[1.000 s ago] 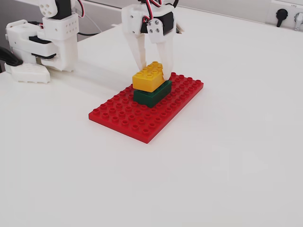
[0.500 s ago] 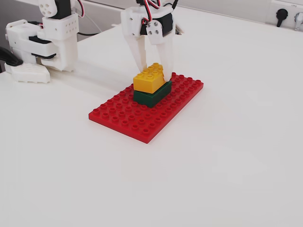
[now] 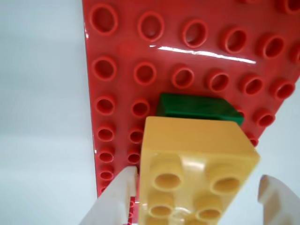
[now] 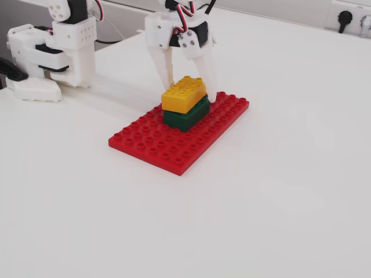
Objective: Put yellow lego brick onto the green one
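The yellow lego brick (image 4: 184, 93) rests on top of the green brick (image 4: 186, 116), which stands on the red baseplate (image 4: 156, 142). In the wrist view the yellow brick (image 3: 197, 154) fills the lower middle, and the green brick (image 3: 199, 107) peeks out beyond it. My gripper (image 4: 190, 92) stands over the stack with a white finger on either side of the yellow brick. In the wrist view the gripper (image 3: 197, 201) is open. Its left finger (image 3: 117, 197) is close against the brick. Its right finger (image 3: 276, 197) stands apart from it.
The arm's white base and motor housing (image 4: 58, 46) stand at the back left of the white table (image 4: 278, 191). A wall socket (image 4: 345, 17) is at the far right edge. The baseplate's left edge (image 3: 86, 93) borders bare table.
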You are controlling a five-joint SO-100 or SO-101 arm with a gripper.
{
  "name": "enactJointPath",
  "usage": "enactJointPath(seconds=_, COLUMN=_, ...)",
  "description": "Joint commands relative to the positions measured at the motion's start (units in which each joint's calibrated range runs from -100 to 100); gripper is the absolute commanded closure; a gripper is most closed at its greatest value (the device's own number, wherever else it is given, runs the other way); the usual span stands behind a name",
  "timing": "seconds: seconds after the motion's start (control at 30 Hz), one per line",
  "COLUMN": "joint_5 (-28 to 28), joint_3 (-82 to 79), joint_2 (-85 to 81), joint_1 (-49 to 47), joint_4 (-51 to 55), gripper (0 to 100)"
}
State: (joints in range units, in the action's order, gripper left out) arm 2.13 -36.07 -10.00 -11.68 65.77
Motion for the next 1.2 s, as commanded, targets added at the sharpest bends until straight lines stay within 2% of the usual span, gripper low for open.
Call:
enactJointPath(seconds=0.0, joint_5=-0.2, joint_3=4.6, joint_2=-1.1, joint_1=-0.1, joint_4=2.3, gripper=71)
enactJointPath(seconds=0.37, joint_5=-0.3, joint_3=14.2, joint_2=-2.4, joint_1=0.0, joint_4=10.4, gripper=71)
enactJointPath(seconds=0.57, joint_5=-0.4, joint_3=15.1, joint_2=-10.2, joint_1=-0.3, joint_4=12.7, gripper=71)
enactJointPath(seconds=0.8, joint_5=-2.9, joint_3=15.4, joint_2=-19.2, joint_1=0.9, joint_4=18.7, gripper=73)
enactJointPath(seconds=0.87, joint_5=-2.6, joint_3=15.4, joint_2=-22.6, joint_1=2.3, joint_4=19.7, gripper=79)
enactJointPath(seconds=1.0, joint_5=-2.3, joint_3=14.6, joint_2=-30.1, joint_1=7.0, joint_4=19.6, gripper=99)
enactJointPath(seconds=1.17, joint_5=-2.3, joint_3=10.2, joint_2=-36.2, joint_1=14.5, joint_4=19.5, gripper=98)
